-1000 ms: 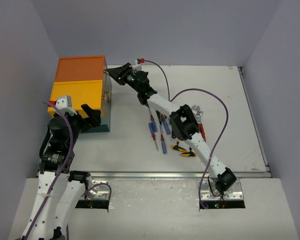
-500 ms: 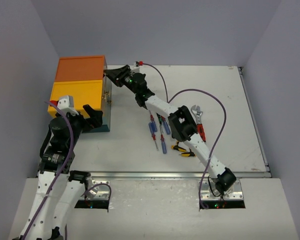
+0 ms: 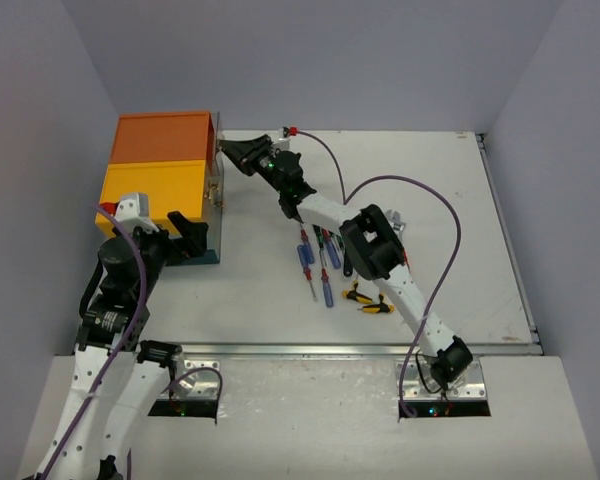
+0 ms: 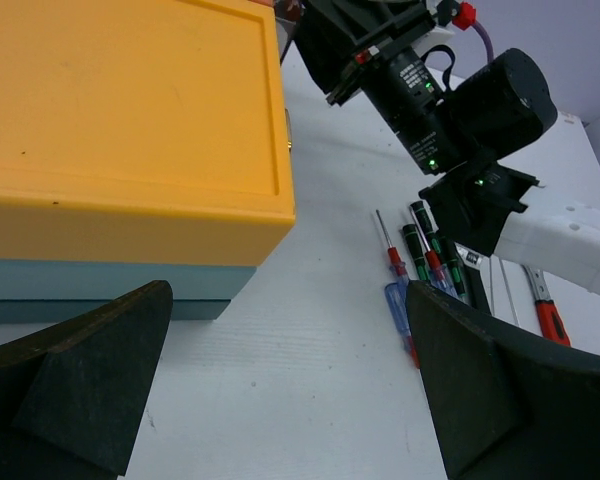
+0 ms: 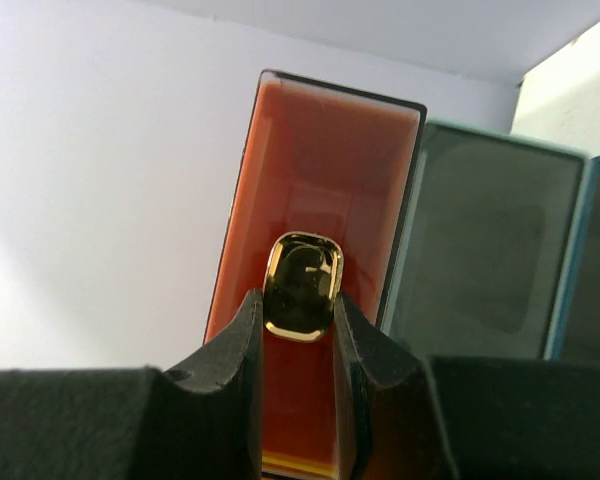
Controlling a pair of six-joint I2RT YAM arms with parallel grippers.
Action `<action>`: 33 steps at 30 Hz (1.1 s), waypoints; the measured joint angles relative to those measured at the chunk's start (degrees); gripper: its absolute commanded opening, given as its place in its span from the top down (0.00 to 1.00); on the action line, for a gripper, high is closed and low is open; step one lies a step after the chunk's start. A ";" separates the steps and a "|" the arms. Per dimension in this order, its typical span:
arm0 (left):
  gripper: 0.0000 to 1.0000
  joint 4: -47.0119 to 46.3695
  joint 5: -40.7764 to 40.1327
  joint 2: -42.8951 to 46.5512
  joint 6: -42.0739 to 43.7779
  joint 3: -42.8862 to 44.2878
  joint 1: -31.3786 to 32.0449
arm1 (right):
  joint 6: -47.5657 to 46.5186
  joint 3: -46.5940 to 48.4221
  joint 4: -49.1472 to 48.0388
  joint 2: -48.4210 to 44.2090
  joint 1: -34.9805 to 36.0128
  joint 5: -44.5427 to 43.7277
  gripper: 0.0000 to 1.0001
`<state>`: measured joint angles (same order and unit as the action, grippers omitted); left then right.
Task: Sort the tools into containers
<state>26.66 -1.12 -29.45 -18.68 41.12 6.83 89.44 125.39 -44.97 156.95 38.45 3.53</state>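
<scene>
The teal box unit stands at the table's left, with an orange top [image 3: 165, 135] behind a yellow top [image 3: 152, 185]. My right gripper [image 3: 228, 150] reaches the unit's front face; in the right wrist view it [image 5: 300, 315] is shut on a small brass latch [image 5: 302, 285] of the clear drawer [image 5: 320, 150] under the orange top. My left gripper [image 3: 188, 237] is open and empty by the near corner of the yellow top [image 4: 130, 110], and hangs above the bare table [image 4: 290, 400]. Several screwdrivers [image 3: 315, 260] lie mid-table and show in the left wrist view [image 4: 405, 290].
A yellow-and-black tool [image 3: 368, 302] lies near the table's front edge, right of the screwdrivers. The right arm [image 4: 450, 110] stretches across the table over the tools. A second clear drawer [image 5: 480, 250] sits beside the held one. Grey walls enclose the table.
</scene>
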 measured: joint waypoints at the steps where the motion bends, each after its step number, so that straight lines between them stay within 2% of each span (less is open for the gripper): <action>1: 0.00 0.01 -0.11 0.02 -0.01 0.00 0.00 | -0.10 -2.86 -1.06 -1.64 -0.32 0.05 1.00; 9: 0.00 0.02 -0.82 0.17 -0.04 0.00 0.00 | -0.64 -18.03 -6.88 -9.88 -3.24 1.80 1.00; 13: 0.00 0.04 -1.20 0.45 -0.06 0.00 0.00 | -0.88 -28.15 -10.45 -15.43 -4.88 1.87 0.96; 14: 0.00 0.04 -1.23 0.54 -0.06 0.00 0.00 | -0.94 -30.23 -11.29 -16.57 -5.30 2.02 0.89; 16: 0.00 0.03 -1.25 0.65 -0.06 0.00 0.00 | -1.04 -33.22 -12.55 -18.19 -6.11 2.60 0.64; 23: 0.00 0.02 -1.26 0.87 -0.06 0.00 0.00 | -4.22 -35.70 -12.12 -19.89 -8.44 7.12 0.21; 28: 0.00 0.02 -1.28 1.21 -0.06 0.00 0.00 | -8.94 -38.99 -2.95 -24.04 -10.49 11.50 0.18; 33: 0.00 0.02 -1.27 1.54 -0.06 0.00 0.00 | -14.29 -50.10 5.91 -35.15 -14.89 14.04 0.17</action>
<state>26.68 -2.39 -27.91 -18.74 41.12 6.83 75.15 75.29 -39.06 121.79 23.56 17.57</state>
